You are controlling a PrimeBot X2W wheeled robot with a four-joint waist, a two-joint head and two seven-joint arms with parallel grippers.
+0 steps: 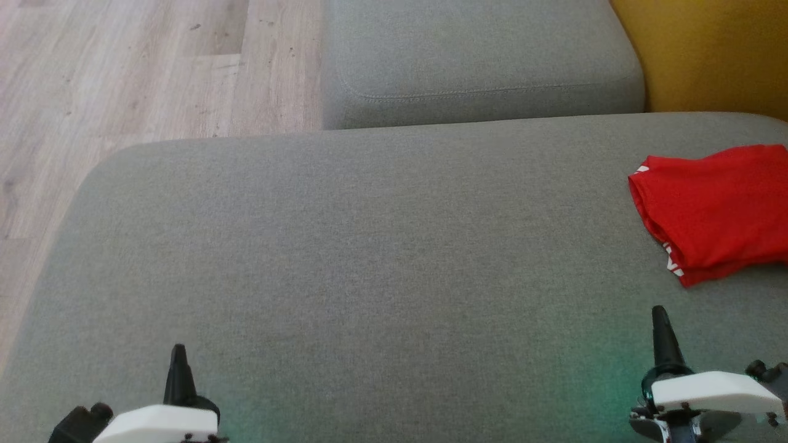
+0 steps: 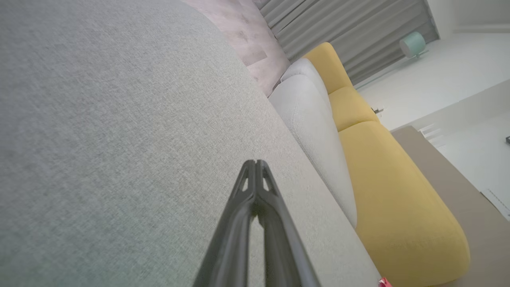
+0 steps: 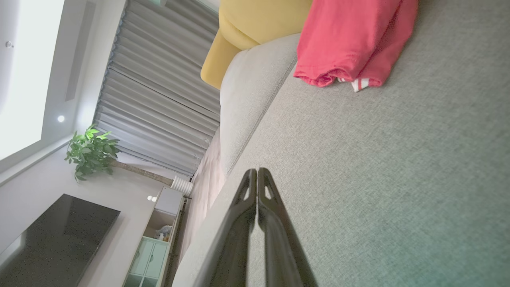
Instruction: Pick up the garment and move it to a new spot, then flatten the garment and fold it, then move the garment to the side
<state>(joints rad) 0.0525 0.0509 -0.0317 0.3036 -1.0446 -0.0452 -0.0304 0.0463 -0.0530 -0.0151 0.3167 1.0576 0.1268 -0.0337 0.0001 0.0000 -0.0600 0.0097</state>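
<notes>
Head view: looked down on a broad grey seat cushion (image 1: 369, 246), with pale wood floor (image 1: 123, 67) at upper left. Found the garment (image 1: 714, 212), red, at the cushion's far right, partly cut off by the frame, lying in flat stacked layers with white trim (image 1: 674, 266) peeking out at the near corner. Placed the left gripper (image 1: 178, 352) at lower left and the right gripper (image 1: 659, 312) at lower right, both pointing up the picture and both clear of the cloth.

Left wrist view: looked along the left gripper (image 2: 255, 162), fingers pressed together tip to tip, clasping nothing, with bare grey fabric beyond. Caught a tiny red scrap (image 2: 384, 282) at the bottom edge, probably the garment, too small to be sure.

Right wrist view: looked along the right gripper (image 3: 257, 170), fingers likewise pinched together and empty. Showed the garment (image 3: 350, 40) ahead, well beyond the fingertips, folded edges and striped trim facing the gripper.

Judged as the close of the task: garment apparently folded and set to the side. Best finished by drawing both arms away without brushing the stack, fingers closed so as not to snag a layer, and by checking the fold for sprung edges. If re-gripping, better done at the thick folded edge, through all layers at once.
</notes>
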